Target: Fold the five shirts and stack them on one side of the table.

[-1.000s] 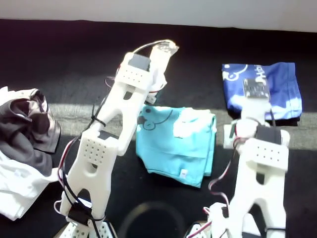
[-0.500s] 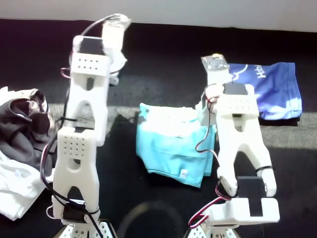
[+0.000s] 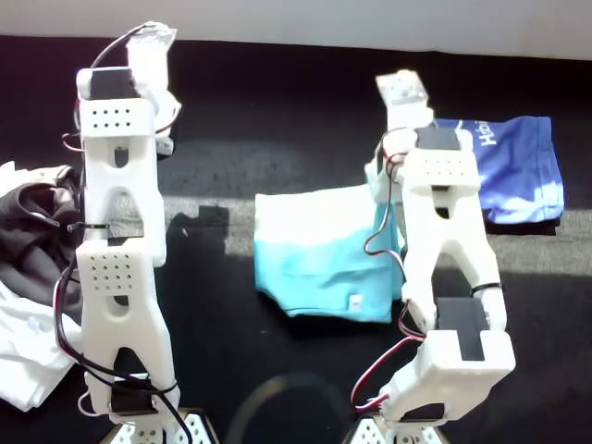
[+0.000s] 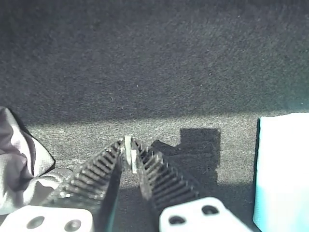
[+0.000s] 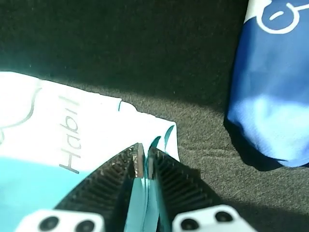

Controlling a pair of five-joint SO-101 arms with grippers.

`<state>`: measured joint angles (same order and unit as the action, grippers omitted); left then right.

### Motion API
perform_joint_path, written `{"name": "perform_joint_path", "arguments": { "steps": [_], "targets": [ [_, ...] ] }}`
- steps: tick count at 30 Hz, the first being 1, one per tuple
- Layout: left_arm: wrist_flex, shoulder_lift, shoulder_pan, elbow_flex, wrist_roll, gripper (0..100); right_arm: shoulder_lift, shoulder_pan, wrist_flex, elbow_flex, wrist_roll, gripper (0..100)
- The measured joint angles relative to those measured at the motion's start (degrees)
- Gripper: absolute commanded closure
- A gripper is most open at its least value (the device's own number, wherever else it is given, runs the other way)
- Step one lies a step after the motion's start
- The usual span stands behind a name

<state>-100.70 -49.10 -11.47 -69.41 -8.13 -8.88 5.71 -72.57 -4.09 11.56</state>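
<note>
Since the right gripper (image 5: 143, 157) is clamped on just a thin bit of the teal shirt (image 3: 319, 264), right at the corner nearest the blue shirt (image 3: 518, 171), I'd say the pinch itself is the weak spot here. The teal one is lying mid-worktop (image 3: 277, 111), partly folded with its printed side showing, and the jaws look like they've only got an edge or two between them, not the whole stack of layers. So if that arm pulls across, my guess is one of two things happens: the cloth slides out of the grip, or only the top layer comes along and the fold opens up again. The worktop looks fuzzy and dark, so dragging could also bunch the underside rather than let it glide. The left gripper (image 4: 129, 150) is closed on nothing, hanging over bare worktop between the teal shirt and the unfolded grey-and-white pile (image 3: 32, 268), so there's no second hold to pin the other side down. Another worry: the blue shirt sits folded just beside the right arm, and a wide swing could rumple it. Also the right arm's wires (image 3: 375, 250) dangle right over the teal edge, which might snag the fabric.
</note>
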Motion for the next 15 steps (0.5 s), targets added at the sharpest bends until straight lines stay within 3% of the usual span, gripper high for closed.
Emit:
{"name": "perform_joint_path", "arguments": {
  "steps": [4, 10, 15],
  "targets": [
    [0.0, 0.0, -1.76, 0.0, 0.0, 99, -1.85, 0.0, 0.0, -3.16, 0.0, 97.3],
    [0.0, 0.0, -2.81, 0.0, 0.0, 99, -6.33, 0.0, -2.9, -3.52, -0.09, 66.8],
    [0.0, 0.0, -3.25, -0.35, 0.0, 99, -5.1, 0.26, -7.91, -3.52, -1.32, 65.6]
  ]
}}
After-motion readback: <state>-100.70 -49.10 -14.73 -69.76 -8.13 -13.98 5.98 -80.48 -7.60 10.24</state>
